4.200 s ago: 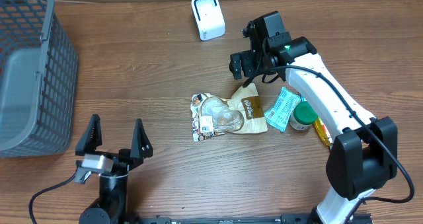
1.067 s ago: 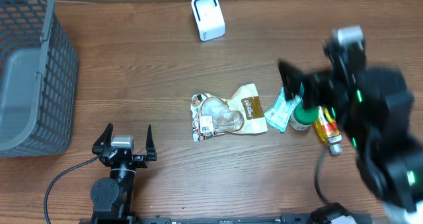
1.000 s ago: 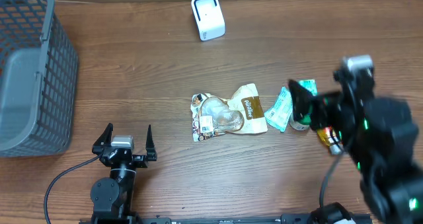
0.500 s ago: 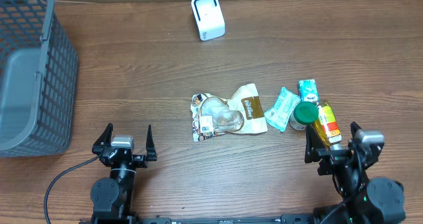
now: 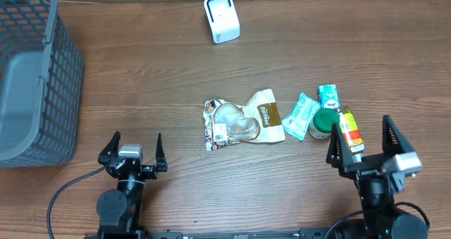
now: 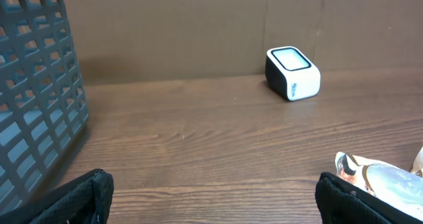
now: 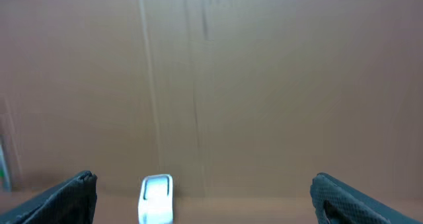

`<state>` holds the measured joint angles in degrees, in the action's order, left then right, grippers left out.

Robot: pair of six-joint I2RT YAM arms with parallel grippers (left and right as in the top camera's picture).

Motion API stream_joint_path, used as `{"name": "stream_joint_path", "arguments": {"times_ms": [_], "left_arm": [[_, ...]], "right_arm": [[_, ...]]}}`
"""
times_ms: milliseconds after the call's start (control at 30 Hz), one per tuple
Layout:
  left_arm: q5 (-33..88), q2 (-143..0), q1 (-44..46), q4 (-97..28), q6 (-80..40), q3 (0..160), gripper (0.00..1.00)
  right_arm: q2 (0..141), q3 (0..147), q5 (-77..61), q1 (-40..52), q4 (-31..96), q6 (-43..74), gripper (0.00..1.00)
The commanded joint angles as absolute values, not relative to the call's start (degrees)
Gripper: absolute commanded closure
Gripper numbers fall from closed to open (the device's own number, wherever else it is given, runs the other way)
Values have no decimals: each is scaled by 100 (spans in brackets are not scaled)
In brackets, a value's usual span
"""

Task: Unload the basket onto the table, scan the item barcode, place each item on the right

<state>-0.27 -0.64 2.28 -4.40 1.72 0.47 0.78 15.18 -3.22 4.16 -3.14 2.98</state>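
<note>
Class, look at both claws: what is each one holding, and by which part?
Nothing is held: the left claw and the right claw both stand open and empty.

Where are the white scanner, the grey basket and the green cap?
white scanner [image 5: 221,17], overhead view, its top face.
grey basket [image 5: 67,77], overhead view, its right wall.
green cap [image 5: 325,119], overhead view, its round top.

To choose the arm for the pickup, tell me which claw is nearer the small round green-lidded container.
Right. The right claw sits close by, just below and right of the green-lidded container in the overhead view. The left claw is far off to its left.
</note>
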Motion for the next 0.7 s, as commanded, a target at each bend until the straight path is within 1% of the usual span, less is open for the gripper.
{"name": "stream_joint_path", "arguments": {"times_ms": [0,200,333,467,667], "left_arm": [[-49,-25,250,-443,263,27,0],[-49,-25,250,-443,263,27,0],[-49,-25,250,-443,263,27,0],[-49,-25,250,-443,263,27,1],[-49,-25,250,-443,263,27,1]], "right_arm": [[16,1199,-489,399,-1343,305,0],[16,674,-486,399,-3092,305,0],[16,381,-489,399,-3516,305,0],[16,32,-528,399,-3531,305,0],[16,43,-659,399,-2373,305,0]]}}
